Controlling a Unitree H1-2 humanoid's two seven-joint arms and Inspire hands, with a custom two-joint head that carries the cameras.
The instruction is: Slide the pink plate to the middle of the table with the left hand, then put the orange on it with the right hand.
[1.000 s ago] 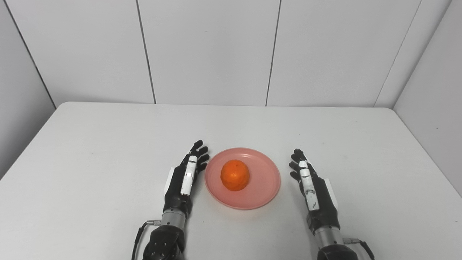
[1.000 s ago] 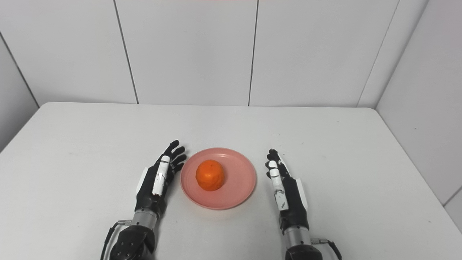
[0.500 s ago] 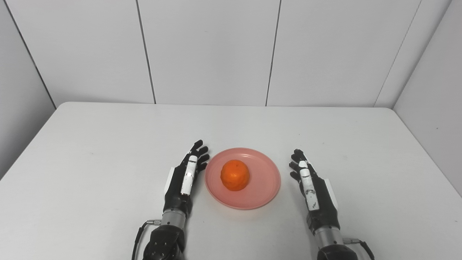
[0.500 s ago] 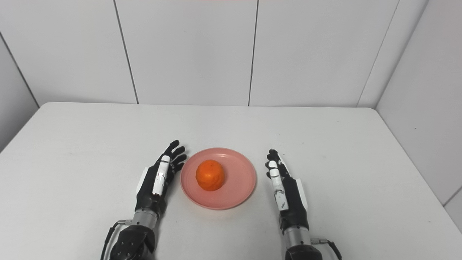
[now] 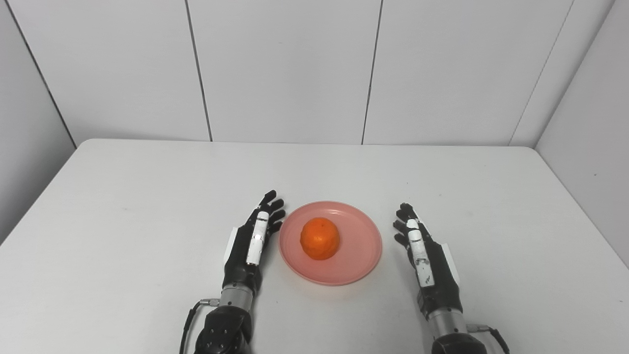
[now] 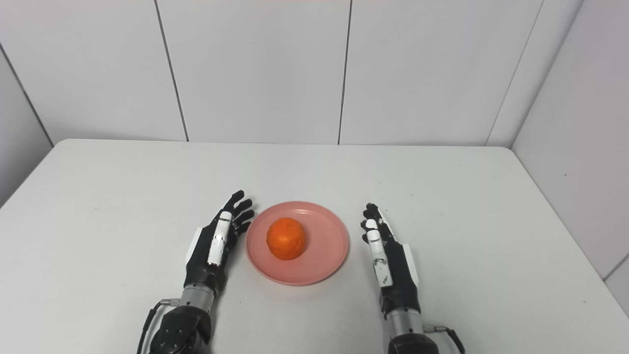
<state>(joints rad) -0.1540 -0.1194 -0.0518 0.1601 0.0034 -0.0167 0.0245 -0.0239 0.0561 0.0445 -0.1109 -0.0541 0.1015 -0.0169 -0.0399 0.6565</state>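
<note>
Nothing moved since earlier, orange [image 5: 320, 238] on plate [image 5: 361, 258], left hand [image 5: 250, 243] and right hand [image 5: 425, 255] open, empty, flanking it on tabletop [image 5: 147, 206]

A white table [image 5: 147, 196] with rounded far corners filled the near and middle scene. Behind it stood a wall of pale panels [image 5: 285, 69] split by thin dark vertical seams, angling inward at left and right.
</note>
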